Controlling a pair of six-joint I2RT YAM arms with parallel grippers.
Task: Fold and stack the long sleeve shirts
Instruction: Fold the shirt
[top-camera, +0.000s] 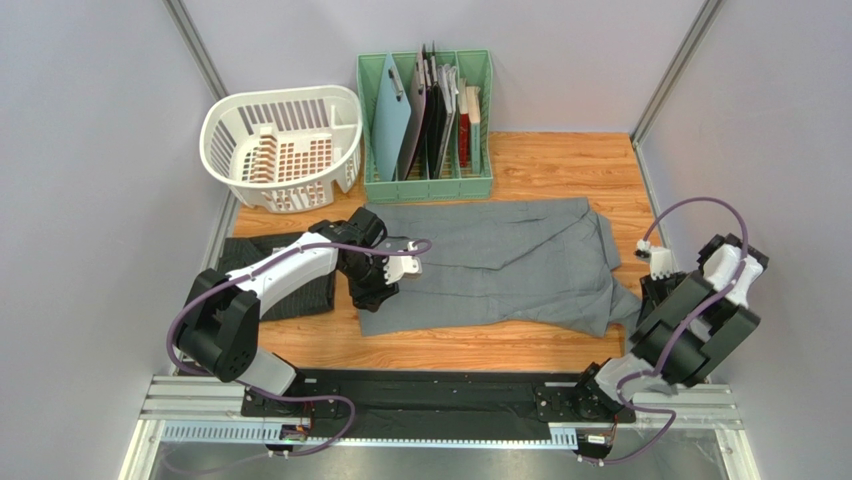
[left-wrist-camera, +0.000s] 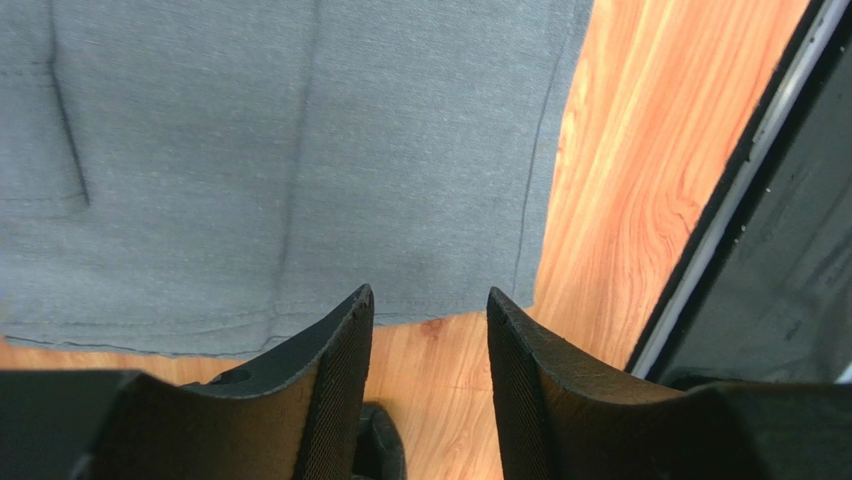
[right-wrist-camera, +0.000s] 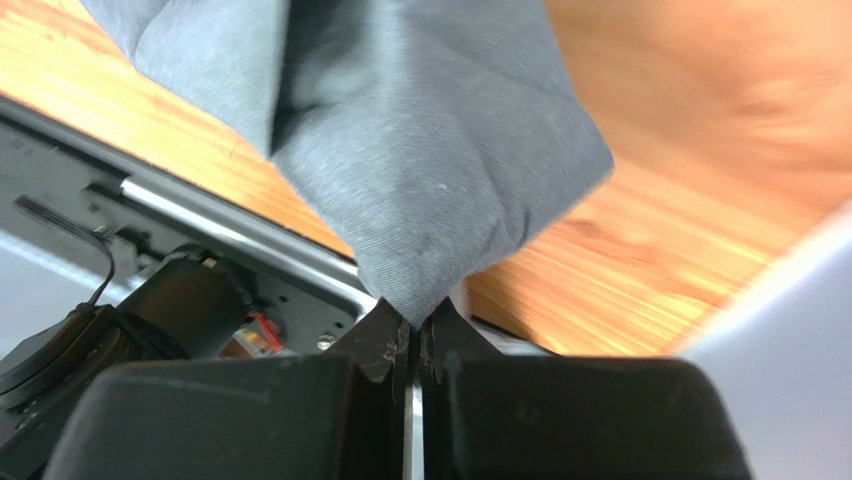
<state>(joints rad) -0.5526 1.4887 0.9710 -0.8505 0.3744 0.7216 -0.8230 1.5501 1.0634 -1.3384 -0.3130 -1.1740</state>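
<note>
A plain medium grey long sleeve shirt (top-camera: 500, 262) lies spread across the middle of the wooden table. A dark charcoal shirt (top-camera: 250, 255) lies folded at the left, partly under my left arm. My left gripper (top-camera: 373, 296) hovers at the grey shirt's near left edge. In the left wrist view this gripper (left-wrist-camera: 430, 300) is open with only bare wood between its fingers, and the shirt's hem (left-wrist-camera: 300, 150) lies just past the fingertips. My right gripper (top-camera: 645, 296) is at the shirt's near right corner. The right wrist view shows it (right-wrist-camera: 415, 325) shut on a lifted point of grey cloth (right-wrist-camera: 420, 150).
A white laundry basket (top-camera: 285, 145) stands at the back left. A green file rack (top-camera: 425, 125) with folders stands beside it, just behind the shirt. The black base rail (top-camera: 420, 395) runs along the near edge. Grey walls close in on both sides.
</note>
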